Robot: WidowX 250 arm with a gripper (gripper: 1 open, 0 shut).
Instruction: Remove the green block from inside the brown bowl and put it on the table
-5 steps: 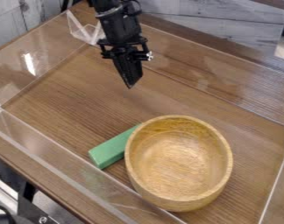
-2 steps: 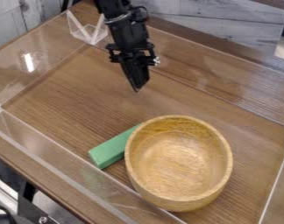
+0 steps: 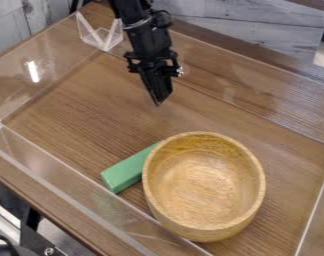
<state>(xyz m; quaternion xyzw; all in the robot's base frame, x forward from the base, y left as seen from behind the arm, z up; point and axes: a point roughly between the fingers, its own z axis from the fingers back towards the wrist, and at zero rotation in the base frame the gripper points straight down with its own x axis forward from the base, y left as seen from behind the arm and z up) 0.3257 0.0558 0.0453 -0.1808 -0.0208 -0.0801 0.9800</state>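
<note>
Camera: green block (image 3: 126, 169) beside bowl (image 3: 204, 185), apart from pincer (image 3: 159, 98).

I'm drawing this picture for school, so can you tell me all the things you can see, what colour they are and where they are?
green block: one, bright green, lying flat on the table just left of the bowl, its right end hidden behind the bowl's rim
brown bowl: one, light brown wood, front right of the table, nothing inside it
table: one, brown wood grain, under everything
clear walls: see-through plastic, standing along the table's edges
robot arm: one, black, coming down from the top of the picture
tool: one, black, shut with nothing in it, pointing down above the bare table behind the bowl
</note>
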